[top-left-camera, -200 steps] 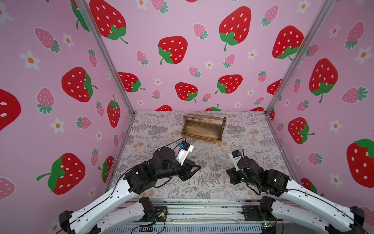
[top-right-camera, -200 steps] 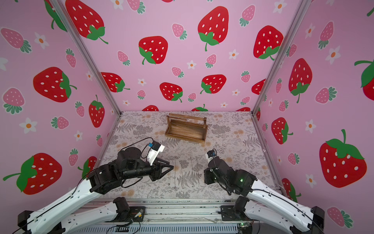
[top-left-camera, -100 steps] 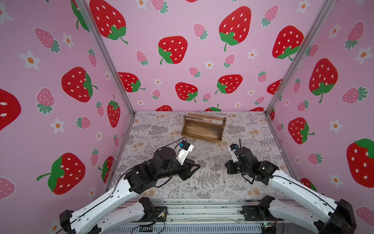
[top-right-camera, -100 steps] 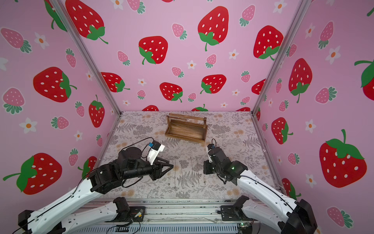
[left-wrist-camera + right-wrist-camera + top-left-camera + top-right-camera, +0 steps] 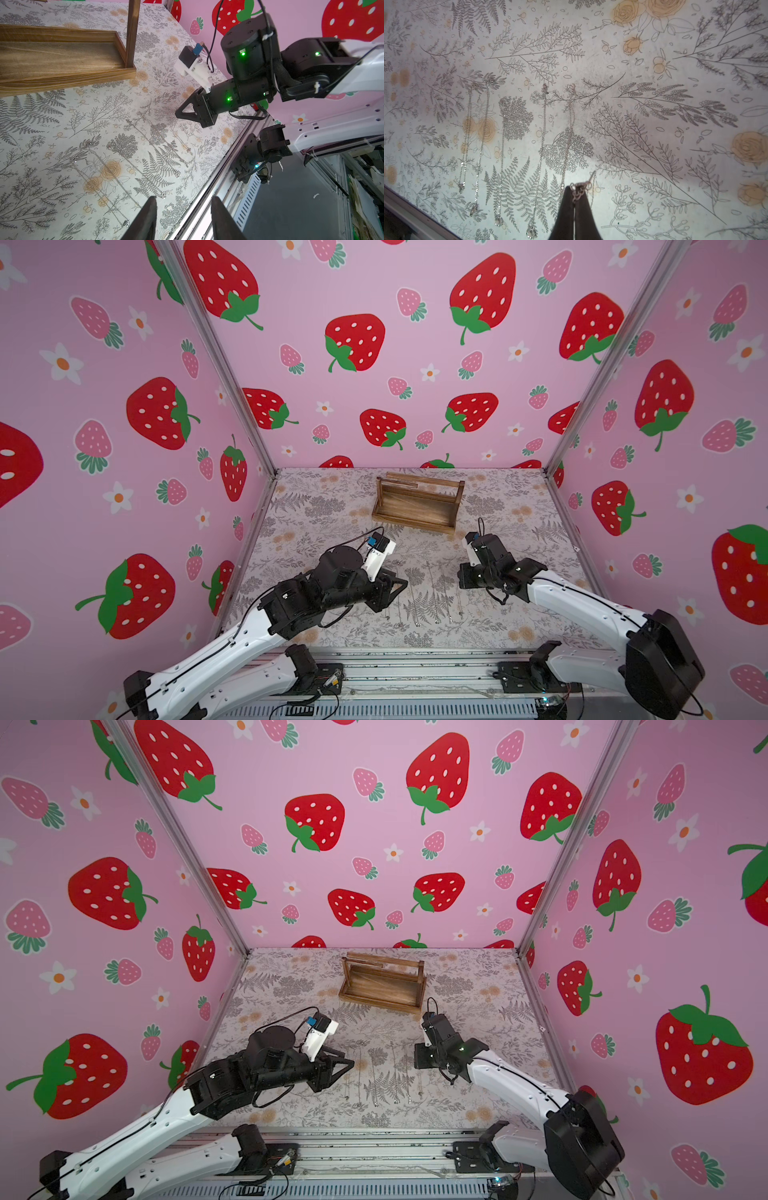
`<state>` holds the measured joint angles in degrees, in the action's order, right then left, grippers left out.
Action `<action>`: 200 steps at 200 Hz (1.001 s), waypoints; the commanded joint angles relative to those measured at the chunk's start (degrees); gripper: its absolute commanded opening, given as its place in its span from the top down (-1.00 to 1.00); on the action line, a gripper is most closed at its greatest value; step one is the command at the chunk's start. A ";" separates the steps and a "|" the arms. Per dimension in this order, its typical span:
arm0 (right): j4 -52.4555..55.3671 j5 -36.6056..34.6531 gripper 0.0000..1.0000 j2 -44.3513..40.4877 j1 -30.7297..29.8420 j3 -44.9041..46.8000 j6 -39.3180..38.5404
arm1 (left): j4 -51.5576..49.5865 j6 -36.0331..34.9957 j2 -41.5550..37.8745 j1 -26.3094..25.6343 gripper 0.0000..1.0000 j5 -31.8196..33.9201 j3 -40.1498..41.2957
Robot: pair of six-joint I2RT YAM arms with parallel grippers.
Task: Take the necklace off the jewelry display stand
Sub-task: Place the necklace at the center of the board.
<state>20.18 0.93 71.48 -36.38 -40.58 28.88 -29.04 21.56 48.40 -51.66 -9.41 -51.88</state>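
The jewelry display stand (image 5: pixel 417 506) (image 5: pixel 382 986), a brown wooden tray with end posts and thin top bars, stands at the back of the floral mat. Its tray corner (image 5: pixel 62 60) shows in the left wrist view, and no chain shows on it. My right gripper (image 5: pixel 574 188) (image 5: pixel 461 577) (image 5: pixel 182 113) is shut on a thin silver necklace (image 5: pixel 580 187). The chain is bunched at the fingertips, in front of the stand and low over the mat. My left gripper (image 5: pixel 184 205) (image 5: pixel 399 585) hovers open and holds nothing, to the left of the right one.
Several thin silver necklaces (image 5: pixel 542 145) (image 5: pixel 419 614) lie stretched out side by side on the mat between the two grippers and the front edge. The metal front rail (image 5: pixel 220 182) borders the mat. Pink strawberry walls close in the left, back and right sides.
My right gripper has moved away from the front rail, toward the stand and a little left, still shut on the chain. The left arm has stayed put.
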 commanded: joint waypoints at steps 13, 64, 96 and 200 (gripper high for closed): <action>-3.53 0.83 1.00 3.83 1.33 -0.87 -0.66 | -0.64 -2.20 1.06 -0.07 0.12 0.93 -1.24; -6.73 0.92 1.00 8.86 2.36 -1.25 -0.14 | -1.22 -3.23 2.73 -0.09 0.12 0.80 -2.33; -8.30 0.92 1.00 11.35 2.85 -1.76 0.10 | -1.12 -3.62 3.56 -0.02 0.12 0.63 -2.09; -9.55 0.13 1.00 17.63 4.00 -5.25 0.82 | -0.98 -4.29 4.33 -0.02 0.12 0.51 -1.42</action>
<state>10.79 1.45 87.83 -32.95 -44.29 29.17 -29.91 18.41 52.29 -51.66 -9.02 -51.94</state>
